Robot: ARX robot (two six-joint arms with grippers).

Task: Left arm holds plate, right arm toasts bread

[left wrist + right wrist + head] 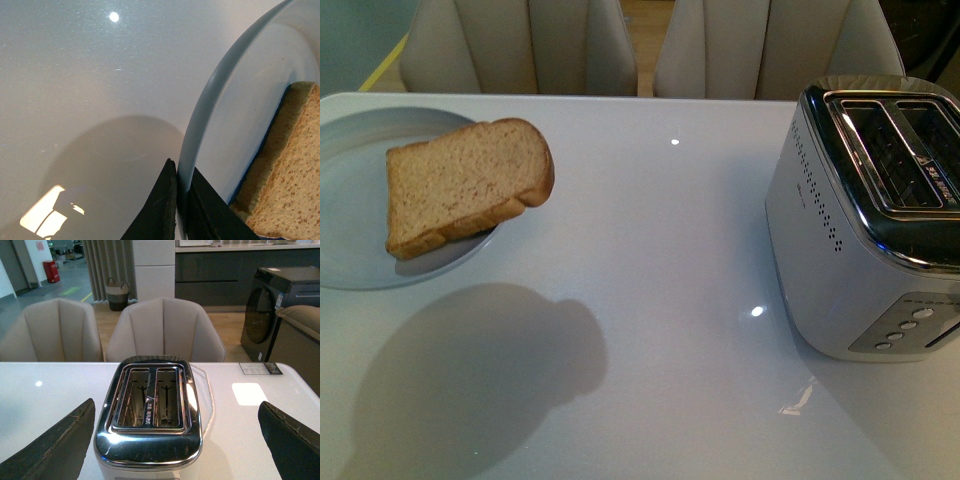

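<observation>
Left tool point(181, 172): clamped on the plate point(350, 262) rim, steadying it for me, I guess.
Right tool point(176, 405): spread wide, holding nothing, facing the toaster point(150, 445).
Bread point(465, 185): on the plate, overhanging its toaster-side edge, so an easy grab.

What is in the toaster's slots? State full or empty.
Empty. The right wrist view looks into both slots of the toaster: only bare wire guides, nothing inside.

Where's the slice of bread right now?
In the front view, the bread lies on the plate at the left of the table, far from the toaster on the right.
</observation>
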